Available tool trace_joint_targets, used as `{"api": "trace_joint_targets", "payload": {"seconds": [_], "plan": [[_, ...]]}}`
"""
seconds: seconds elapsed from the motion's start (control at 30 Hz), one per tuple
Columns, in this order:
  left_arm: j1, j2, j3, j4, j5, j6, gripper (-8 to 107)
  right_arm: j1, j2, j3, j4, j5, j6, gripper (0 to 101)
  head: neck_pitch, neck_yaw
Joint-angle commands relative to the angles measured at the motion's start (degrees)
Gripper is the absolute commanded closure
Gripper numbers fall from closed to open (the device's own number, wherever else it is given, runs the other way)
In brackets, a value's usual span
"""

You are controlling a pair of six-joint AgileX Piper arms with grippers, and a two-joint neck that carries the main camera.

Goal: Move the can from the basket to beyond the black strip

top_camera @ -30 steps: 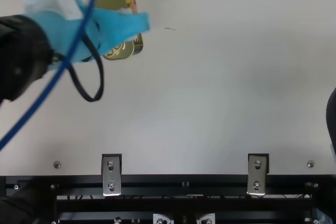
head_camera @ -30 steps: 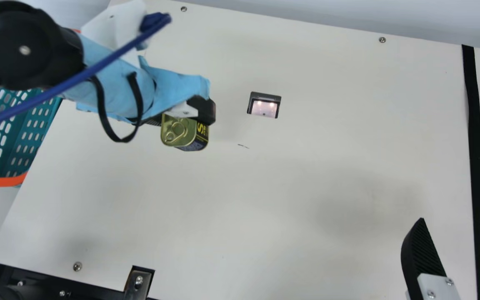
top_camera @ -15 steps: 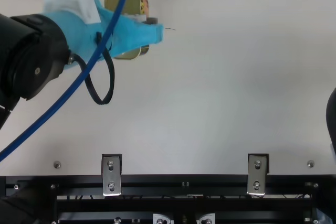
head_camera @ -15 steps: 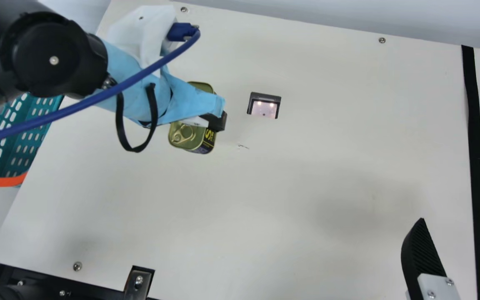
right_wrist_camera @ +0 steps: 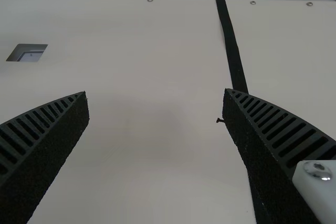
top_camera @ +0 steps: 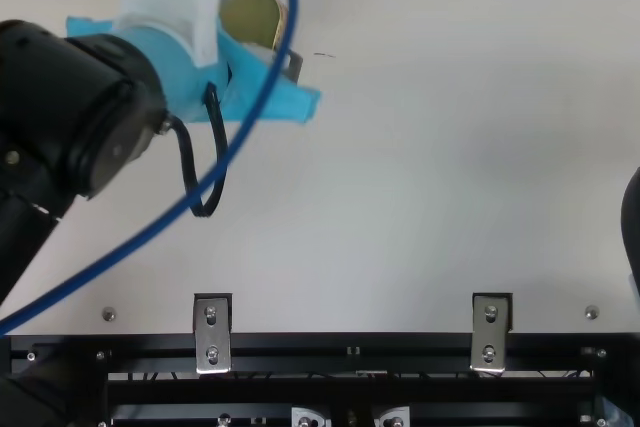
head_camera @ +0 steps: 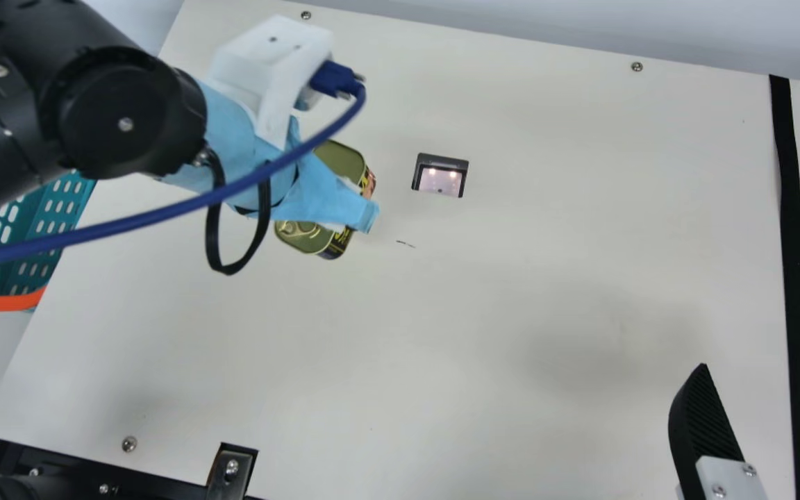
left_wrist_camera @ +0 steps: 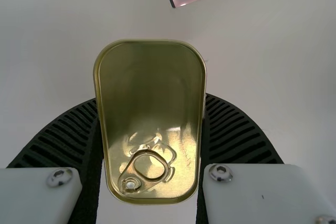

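Note:
In the main view my left gripper (head_camera: 350, 208), under a light blue wrapping, is at the left part of the table, with the gold-coloured can (head_camera: 341, 161) partly covered by it. The top view shows the can (top_camera: 250, 15) partly behind the wrapping. The left wrist view has the can (left_wrist_camera: 149, 77), its pull tab visible, clamped between both ribbed fingers of the gripper (left_wrist_camera: 150, 98). My right gripper (head_camera: 769, 383) stands open at lower right with nothing held, also open as the right gripper (right_wrist_camera: 155, 92). The black strip (head_camera: 791, 229) crosses the table's right part.
A teal basket (head_camera: 60, 208) with an orange rim stands at the far left, partly behind my left arm. A small grey-framed recess (head_camera: 440, 176) lies right of the can. A blue cable (head_camera: 157, 221) loops over the left arm. Metal brackets (top_camera: 212, 335) line the near edge.
My left arm has moved rightward and nearer to the table's front, the can held and turning with it. The right gripper has kept still.

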Motion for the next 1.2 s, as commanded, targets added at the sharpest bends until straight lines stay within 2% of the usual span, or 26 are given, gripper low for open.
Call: {"api": "trace_joint_targets", "payload": {"seconds": [0.0, 0.23, 0.4, 0.9, 1.17], "plan": [[-0.84, 0.44, -0.29, -0.04, 1.51, 6.95, 89, 0.0, 0.0, 0.0, 0.0, 0.0, 0.0, 0, -0.18, -0.41], [-2.37, 1.96, -1.35, -1.18, 5.5, 20.81, 89, 0.0, 0.0, 0.0, 0.0, 0.0, 0.0, 0, -0.18, -0.41], [-3.0, 2.46, -1.59, -1.34, 6.07, 29.12, 89, 0.0, 0.0, 0.0, 0.0, 0.0, 0.0, 0, -0.18, -0.41], [-6.31, 6.87, 0.34, -3.69, -2.22, 43.51, 89, 0.0, 0.0, 0.0, 0.0, 0.0, 0.0, 0, -0.18, -0.41], [-8.23, 10.44, 0.42, -4.57, -4.52, 48.85, 89, 0.0, 0.0, 0.0, 0.0, 0.0, 0.0, 0, -0.18, -0.41]]}}
